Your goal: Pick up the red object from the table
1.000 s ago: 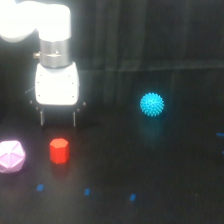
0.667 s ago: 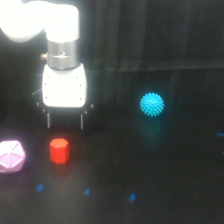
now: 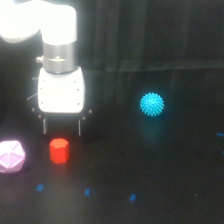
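Note:
The red object (image 3: 59, 150) is a small red-orange faceted block standing on the dark table (image 3: 150, 190) at the exterior view's lower left. My gripper (image 3: 62, 130) hangs from its white body just above and behind the block. Its two thin dark fingers (image 3: 45, 125) point down, spread apart and empty. The fingertips end a little above the block's top and do not touch it.
A pale pink polyhedron (image 3: 11, 156) lies to the left of the red block, close to it. A cyan spiky ball (image 3: 152, 104) sits to the right, further back. Small blue marks (image 3: 87, 191) dot the table's front.
My gripper has moved slightly lower and now hangs more directly above the red block. The objects have not moved.

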